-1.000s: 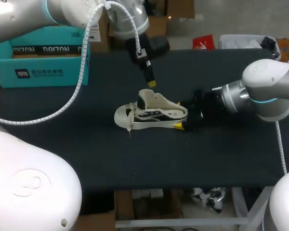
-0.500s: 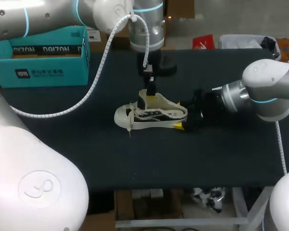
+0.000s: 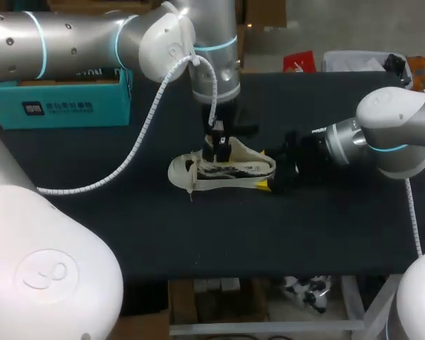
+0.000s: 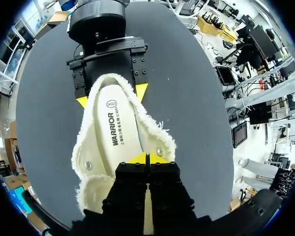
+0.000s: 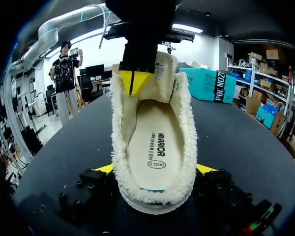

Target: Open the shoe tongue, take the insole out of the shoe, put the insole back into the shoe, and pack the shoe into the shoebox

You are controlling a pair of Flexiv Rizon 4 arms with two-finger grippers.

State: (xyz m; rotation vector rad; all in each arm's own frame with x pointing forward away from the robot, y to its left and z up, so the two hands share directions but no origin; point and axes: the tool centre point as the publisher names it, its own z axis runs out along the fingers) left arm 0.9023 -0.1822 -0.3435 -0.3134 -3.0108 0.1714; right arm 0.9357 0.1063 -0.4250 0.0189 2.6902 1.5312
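1. Table (image 3: 198, 234): between its near edge and the shoe there is a wide strip of bare dark surface. It runs the full width.

2. Shoe (image 3: 230, 170): it stands upright at mid-table, well apart from every table edge. The toe points left and the heel right.

3. Right gripper (image 3: 263, 171): it enters from the right at table level. The jaws are spread to heel width, with one yellow tip against each side of the heel, and they clamp the shoe. The arm fills the room to the right of the shoe.

4. Insole (image 4: 113, 132): it lies flat inside the shoe. It is exposed from the heel to the collar.

5. Left gripper (image 3: 218, 146): it hangs vertically over the shoe opening. The jaws are fully closed, tip against tip, and nothing shows between them. The tips sit just on the heel side of the upright tongue (image 5: 162, 69).

6. Shoebox (image 3: 57, 106): the teal box sits at the far left edge, well apart from the shoe. The left arm partly covers it. The surface between the two is bare, and the arm's white coiled cable hangs over it.
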